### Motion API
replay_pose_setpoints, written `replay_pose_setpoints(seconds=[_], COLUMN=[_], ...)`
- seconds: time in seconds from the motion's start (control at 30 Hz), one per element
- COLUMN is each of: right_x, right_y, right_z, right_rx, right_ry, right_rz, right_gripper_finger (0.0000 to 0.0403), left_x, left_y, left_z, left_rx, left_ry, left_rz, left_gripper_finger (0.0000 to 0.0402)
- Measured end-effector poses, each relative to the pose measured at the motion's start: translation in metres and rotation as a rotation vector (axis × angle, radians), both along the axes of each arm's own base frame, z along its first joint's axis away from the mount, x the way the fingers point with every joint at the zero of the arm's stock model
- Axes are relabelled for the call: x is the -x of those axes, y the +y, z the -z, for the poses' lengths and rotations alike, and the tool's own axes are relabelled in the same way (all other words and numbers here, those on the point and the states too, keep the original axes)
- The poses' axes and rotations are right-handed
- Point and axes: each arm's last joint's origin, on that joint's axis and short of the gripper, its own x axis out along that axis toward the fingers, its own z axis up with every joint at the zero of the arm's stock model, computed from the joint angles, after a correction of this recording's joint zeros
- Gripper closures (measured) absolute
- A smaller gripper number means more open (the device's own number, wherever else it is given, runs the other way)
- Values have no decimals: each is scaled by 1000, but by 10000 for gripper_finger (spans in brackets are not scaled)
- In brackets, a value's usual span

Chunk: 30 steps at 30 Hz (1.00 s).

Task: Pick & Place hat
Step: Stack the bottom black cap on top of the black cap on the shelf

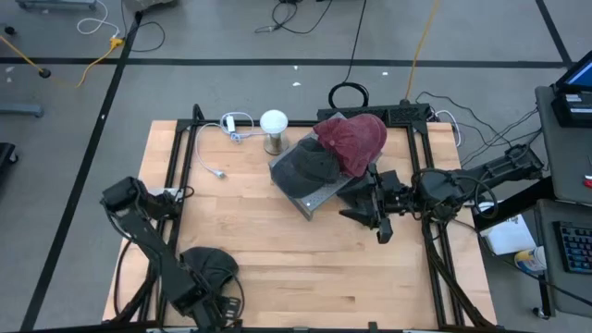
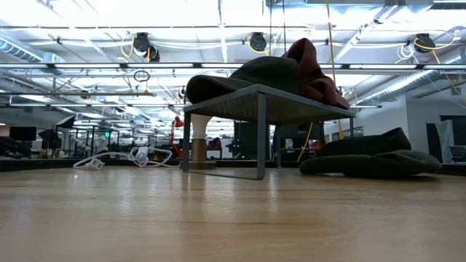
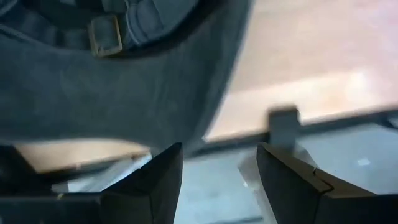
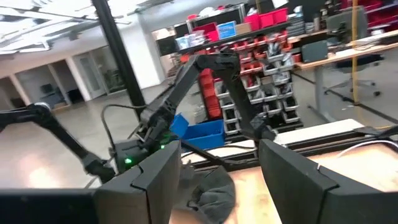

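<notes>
A dark grey cap [image 1: 211,266] lies on the table near its near left corner. In the left wrist view the cap [image 3: 93,93] fills the upper left of the picture, with the brass buckle [image 3: 104,35] of its strap showing. My left gripper [image 3: 217,155] is open beside it at the table's near edge [image 1: 208,298], touching nothing. My right gripper [image 1: 368,220] is open [image 4: 217,149] and held level above the table, right of a grey rack [image 1: 310,202]. A dark hat [image 1: 310,165] and a maroon hat [image 1: 356,141] rest on the rack.
A white-topped cylinder [image 1: 274,129] and a white cable [image 1: 215,148] lie left of the rack near the far edge. In the low view a dark heap [image 2: 371,156] lies on the table right of the rack [image 2: 269,98]. Bare wood spans the table's middle and near right.
</notes>
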Motion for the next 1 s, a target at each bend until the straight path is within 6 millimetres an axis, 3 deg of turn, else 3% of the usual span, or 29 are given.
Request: replay_pose_setpoints(seconds=[0.23,0.37,0.5,0.6,0.67,0.83,1.0], right_x=[0,1,2,3,3,4,4], right_y=[2,4,7,9,10,12,13], right_z=[0,0,0,0,0,0,0], right_rx=[4,4,5,5,5,5,8], right_ry=[1,2,1,1,1,1,0], right_rz=[-75,-93,-118,-125,-129,-140,-142], right_gripper_finger=[193,193,193,193,193,193,193], left_x=[-6,-8,-11,-11,-11,-11,-5], left_y=[-3,-4,-2,1,4,17,36], left_z=[34,44,43,35,28,3,-39], left_rx=[-70,-81,-65,-74,-71,-86,-117], left_ry=[121,147,164,127,95,12,-215], left_rz=[10,5,-8,-5,8,0,5], left_gripper_finger=[192,196,261,347,382,389,392])
